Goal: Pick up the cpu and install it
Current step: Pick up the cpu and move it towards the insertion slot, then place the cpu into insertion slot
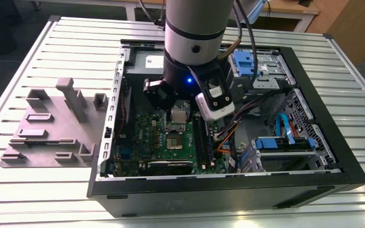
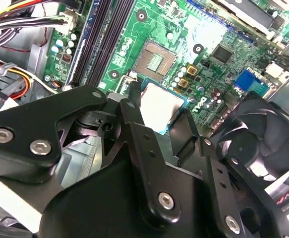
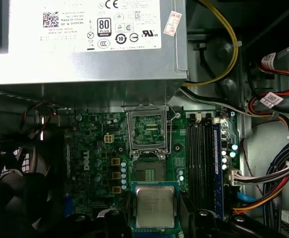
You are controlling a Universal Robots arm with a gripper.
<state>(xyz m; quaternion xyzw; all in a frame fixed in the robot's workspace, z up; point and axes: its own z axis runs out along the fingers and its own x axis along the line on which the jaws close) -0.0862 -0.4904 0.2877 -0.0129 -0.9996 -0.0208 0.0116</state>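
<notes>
The cpu point(image 2: 160, 105) is a small silver square with a thin pale rim, and my gripper point(image 2: 159, 116) is shut on it, one black finger point(image 2: 132, 106) on each side. It hangs a little above the green motherboard point(image 2: 218, 29), short of the open socket point(image 2: 154, 58). In the first wrist view the cpu point(image 3: 155, 204) sits beside the bare socket point(image 3: 146, 173), whose hinged metal frame point(image 3: 146, 128) is swung up. In the exterior view my gripper point(image 1: 178, 115) is down inside the open computer case point(image 1: 220, 190), over the motherboard's middle.
A grey power supply point(image 3: 85, 39) fills the case end beyond the socket. Long black memory slots point(image 3: 201, 163) run beside the socket, with loose coloured cables point(image 3: 268, 183) past them. A black fan point(image 2: 256, 148) sits close by. A grey fixture plate point(image 1: 49, 128) lies on the slatted table.
</notes>
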